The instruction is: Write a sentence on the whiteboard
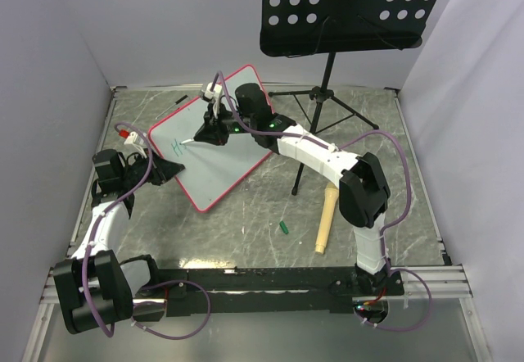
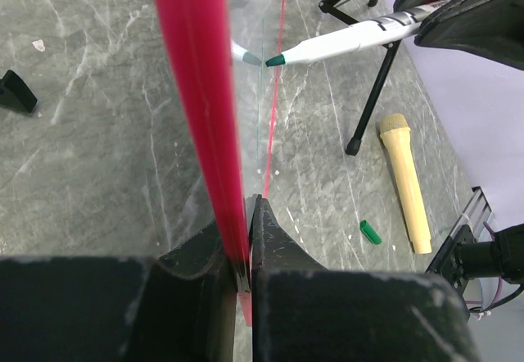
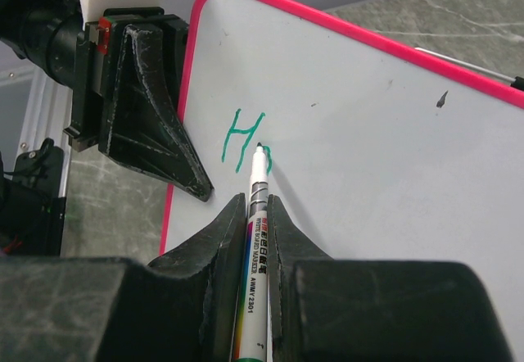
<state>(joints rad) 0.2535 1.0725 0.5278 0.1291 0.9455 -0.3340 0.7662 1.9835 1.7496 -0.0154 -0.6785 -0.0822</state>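
The whiteboard [image 1: 233, 137] with its pink frame sits slanted at the table's back left. My left gripper [image 1: 168, 169] is shut on its left edge; in the left wrist view the pink frame [image 2: 196, 92] runs between the closed fingers [image 2: 248, 206]. My right gripper [image 3: 258, 202] is shut on a white marker [image 3: 256, 214], reaching over the board [image 3: 368, 174]. The marker's tip touches the board beside the sentence [image 3: 244, 137], which shows a teal "H" and part of a second letter. From the left wrist the marker [image 2: 336, 45] shows side-on against the board.
A black perforated music stand [image 1: 348, 10] rises at the back, its tripod legs [image 1: 327, 100] just right of the board. A tan microphone-shaped stick [image 1: 326, 219] and a green marker cap [image 1: 283, 228] lie on the table's right. A small black piece [image 2: 16, 92] lies at the left.
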